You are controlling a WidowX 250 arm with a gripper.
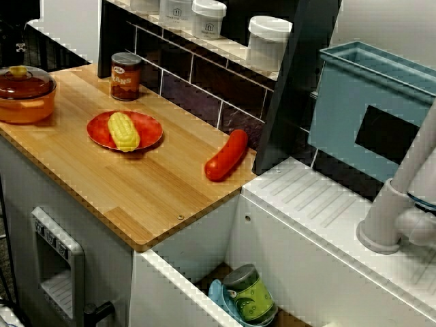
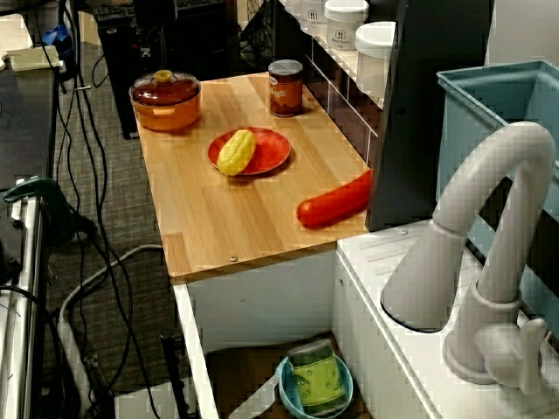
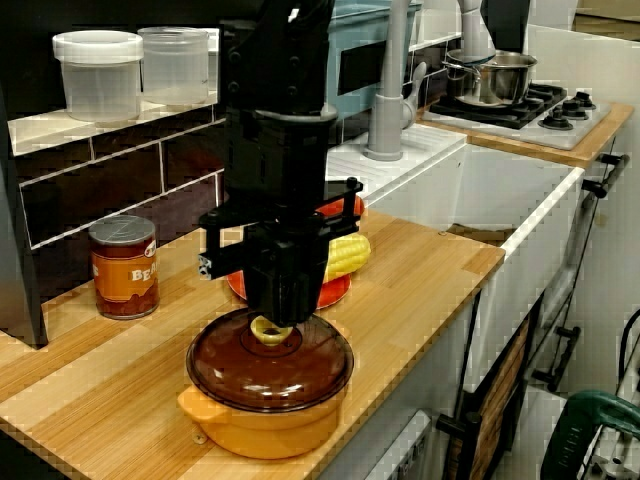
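Pincer (image 3: 272, 322): tips down at knob (image 3: 265, 333) of lid (image 3: 275, 368), shown clearly only in the view from the side; its opening and grip cannot be told.
Pot (image 3: 262, 422): orange, lidded, at a front-edge corner of the desk (image 3: 420, 285).
Nearby: corn (image 1: 123, 131) on plate (image 1: 147, 129); can (image 1: 125, 76) at back edge.

On the wooden counter you have a red plate (image 1: 148, 125) with a yellow corn cob (image 1: 123, 131) lying on it, a can (image 1: 126, 76) upright near the tiled wall, and a red sausage (image 1: 227, 155) lying apart toward the sink end. Look into the sink and you'll see a green can (image 2: 316, 377) resting in a blue bowl (image 2: 284, 389). White jars (image 1: 268, 42) line the shelf, and a grey faucet (image 2: 489, 227) stands beside the sink.
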